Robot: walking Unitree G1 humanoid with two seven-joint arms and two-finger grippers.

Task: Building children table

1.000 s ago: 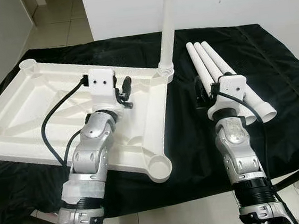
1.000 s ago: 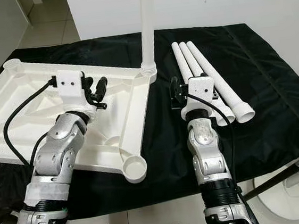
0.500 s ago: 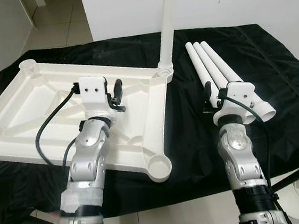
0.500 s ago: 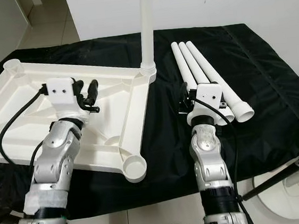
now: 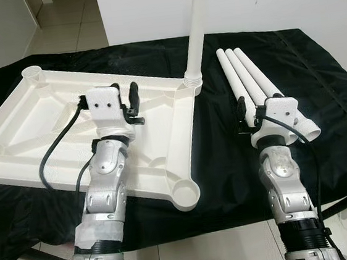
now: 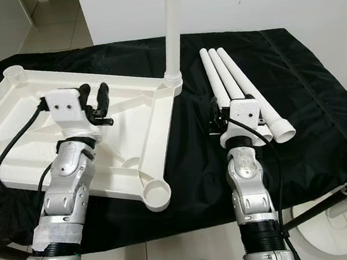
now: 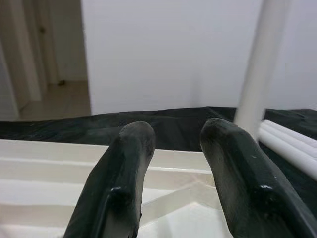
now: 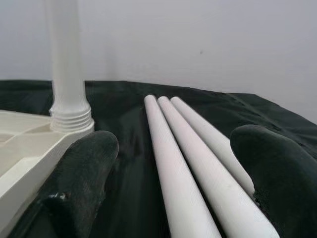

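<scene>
1. Key relation — three loose white legs [image 5: 253, 87] lie side by side on the black cloth [image 5: 330, 88] toward the desk's right side, straight ahead of the right gripper [image 8: 173, 163]. Their long axes run from the near-right edge back toward the far edge, roughly in line w/ the gripper's reach, open ends nearest the wrist.
2. Right gripper: fingers [image 8: 81, 173] spread wide, holding nothing, straddling the near ends of the legs in the wrist view. Whether it touches them — can't tell.
3. Right arm is clearly the nearer one; forearm points up the desk, wrist just behind the leg ends.
4. Upturned white tabletop [image 5: 30, 129] lies on the desk's left half, underside up. One leg already stands upright in its far-right corner socket [image 5: 191, 81]; the near-right socket [image 5: 185, 195] sits empty.
5. Left gripper [image 5: 125, 96] hovers over the tabletop's ribs, fingers [image 7: 124, 168] parted, gripping nothing.
6. Likely next: close on one leg, tip it upright, carry it left to an empty socket.
</scene>
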